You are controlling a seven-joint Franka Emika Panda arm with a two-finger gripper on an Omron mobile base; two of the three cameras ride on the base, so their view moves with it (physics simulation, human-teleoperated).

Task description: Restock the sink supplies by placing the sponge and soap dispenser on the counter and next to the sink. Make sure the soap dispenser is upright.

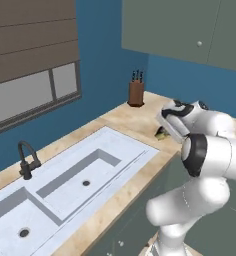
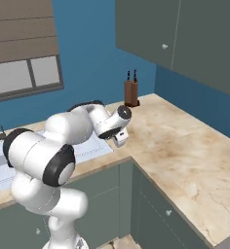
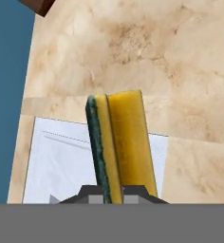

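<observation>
Blue-walled kitchen, beige marbled tabletop [image 2: 185, 146] wrapping the corner under grey-green cabinets. Gripper [image 3: 115, 192] pinching the sponge [image 3: 121, 144] edge-on, yellow face beside the dark green layer, carried above the stone rather than resting on it. Directly below the gripper: the white sink [image 1: 90, 175] corner meeting bare tabletop, likely the chosen drop spot, beside the sink as the task asks. Black faucet [image 1: 26, 159] well off to the gripper's far side; knife block [image 1: 136, 90] beyond the gripper against the wall. Sponge apparently held vertical simply from the pinch; lowering needed before release. Soap dispenser's place impossible to tell here.
</observation>
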